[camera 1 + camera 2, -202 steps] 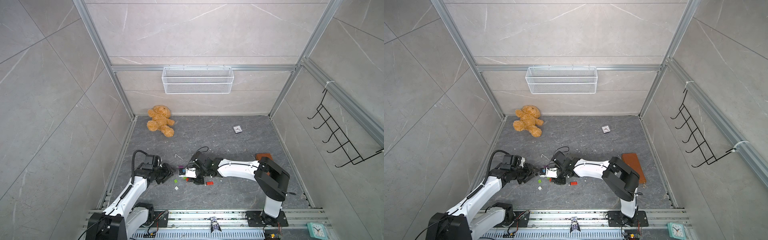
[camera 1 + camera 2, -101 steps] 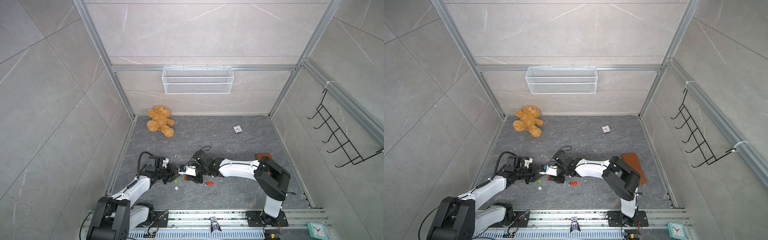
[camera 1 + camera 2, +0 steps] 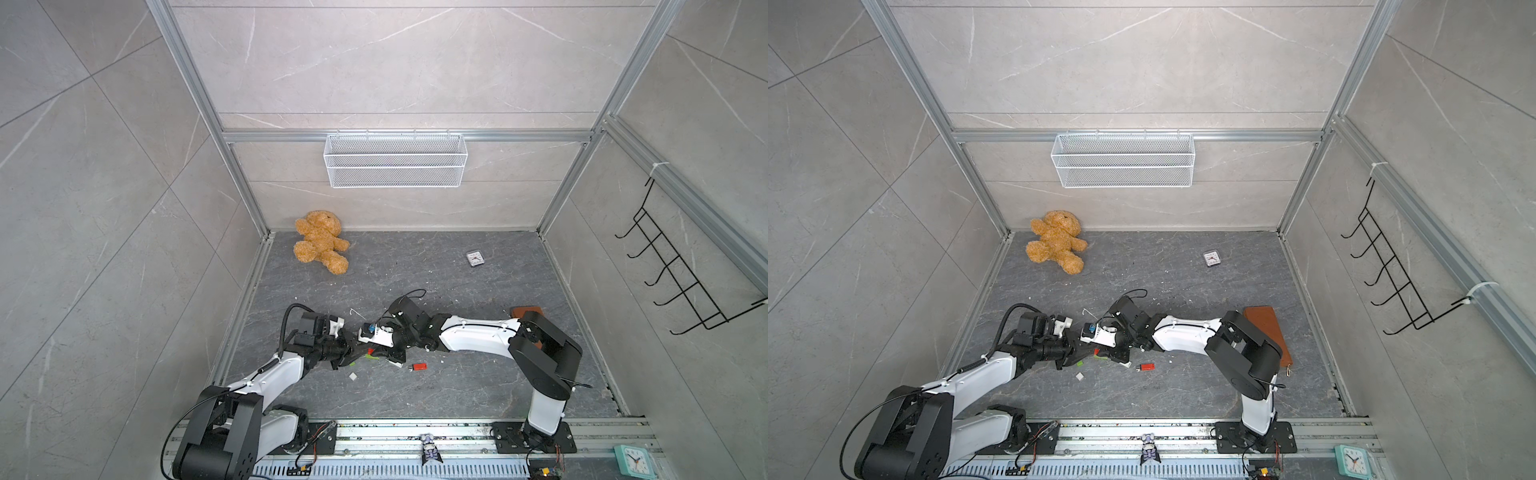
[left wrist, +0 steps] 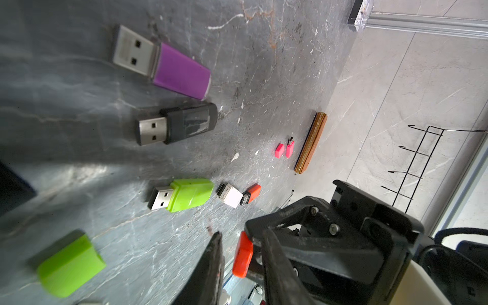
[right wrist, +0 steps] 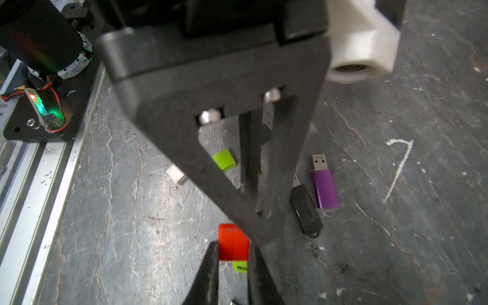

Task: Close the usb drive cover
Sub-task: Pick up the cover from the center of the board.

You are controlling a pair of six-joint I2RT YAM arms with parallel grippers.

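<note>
Gripper on the right (image 5: 233, 254) is clamped on the orange cover (image 5: 233, 241), over the counter (image 3: 457, 291) near its front edge, left of centre. Left gripper (image 4: 241, 236) is set narrowly open around that cover. Orange usb drive (image 4: 253, 192) is seen lying uncapped beside a white drive (image 4: 230, 196).

No lettering, brand or number is legible; the floor clock (image 3: 475, 258) dial is too small.
</note>
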